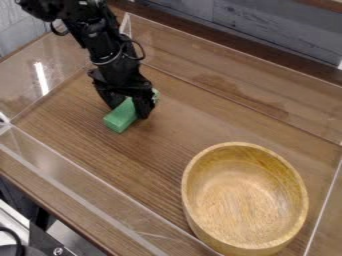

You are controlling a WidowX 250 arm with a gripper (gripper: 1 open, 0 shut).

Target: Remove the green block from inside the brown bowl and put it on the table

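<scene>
— Green block (120, 116) location?
— Flat on the table (201, 120), well apart from the brown bowl (246, 196), which sits at the lower right.
— The gripper (122, 100)?
— Jaws spread wide, standing either side of the block's upper end, gripping nothing.

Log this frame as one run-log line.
claw: open, straddling green block | green block: on table, outside brown bowl | bowl: empty | step: placed, retract pending
</scene>
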